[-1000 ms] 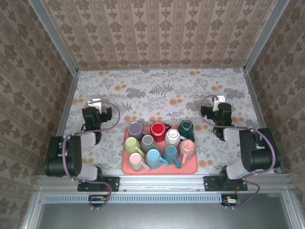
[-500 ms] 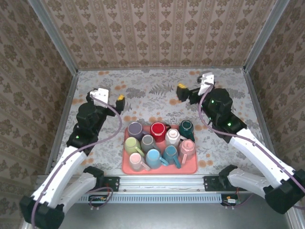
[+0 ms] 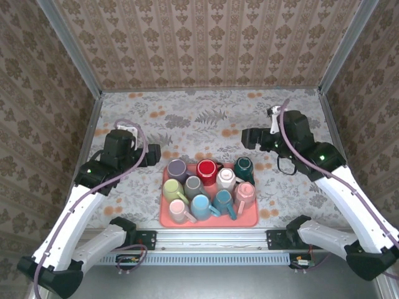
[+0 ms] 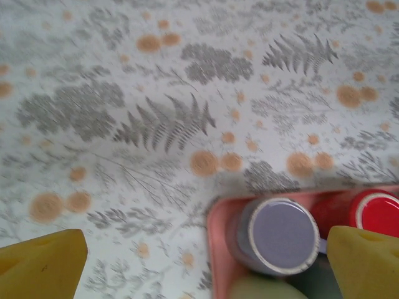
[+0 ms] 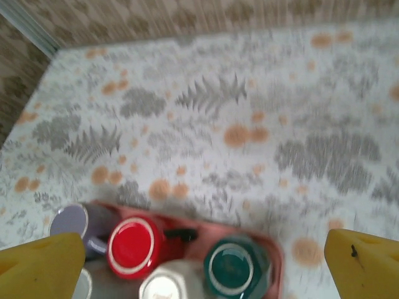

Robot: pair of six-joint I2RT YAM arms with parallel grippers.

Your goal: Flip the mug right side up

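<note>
Nothing flipped yet: all ten mugs on the pink tray [image 3: 215, 222] look base-up, and none is held. Left hand [image 3: 151, 155] hovers just off the tray's far-left corner, near the purple mug [image 4: 279, 235], fingers apart. Right hand [image 3: 249, 138] hangs over the bare surface [image 3: 206, 124] beyond the green mug [image 5: 232, 266], fingers also apart. The mugs are packed tight, so neighbours like the red mug [image 5: 132, 246] crowd any grip.

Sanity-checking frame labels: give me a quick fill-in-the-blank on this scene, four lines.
1. The tray is ____ in colour.
2. Seen from the top, the purple mug sits in the tray's far-____ corner.
3. Between the purple mug and the dark green mug stands the ____ one.
4. The left gripper and right gripper both hang with jaws ____.

Missing words: pink; left; red; open.
</note>
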